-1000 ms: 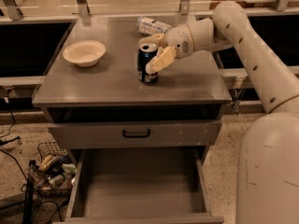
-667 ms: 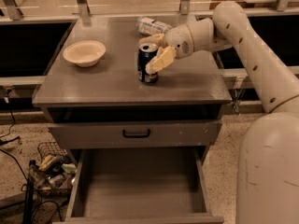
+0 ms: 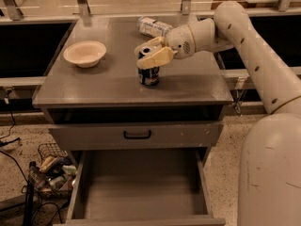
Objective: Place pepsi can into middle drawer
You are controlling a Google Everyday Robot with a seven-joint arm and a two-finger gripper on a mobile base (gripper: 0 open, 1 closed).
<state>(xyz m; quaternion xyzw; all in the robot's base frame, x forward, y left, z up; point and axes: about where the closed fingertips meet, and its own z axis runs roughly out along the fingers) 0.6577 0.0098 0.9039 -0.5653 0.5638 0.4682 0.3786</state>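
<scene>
Grey surface (image 3: 188, 84) carried the pepsi can (image 3: 149, 75), upright, roughly mid-width and toward the front edge. Pincer (image 3: 149, 54) sat right at the can's top, with the arm (image 3: 244, 36) reaching in from the right. Couldn't tell whether it was clenched on the can or slack around it. The can's base was flat on the surface, not lifted. Middle drawer (image 3: 141, 192) was pulled out at the bottom, below and forward of the can. Drawer front with black handle (image 3: 137, 134) above it was closed. Cream bowl (image 3: 84, 53) stood well off to the left. Clear bottle (image 3: 153, 26) lay on its side just behind the pincer.

Step, as I judged it: grasp phase, pick not yet done. Next move would need a confirmed firm hold and a straight lift off the surface. After that, a pull forward past the front edge and a descent into the drawer, clear of the closed front and the side walls. Risks: a slack hold near the rim could tip the can, and the bottle was close behind.
</scene>
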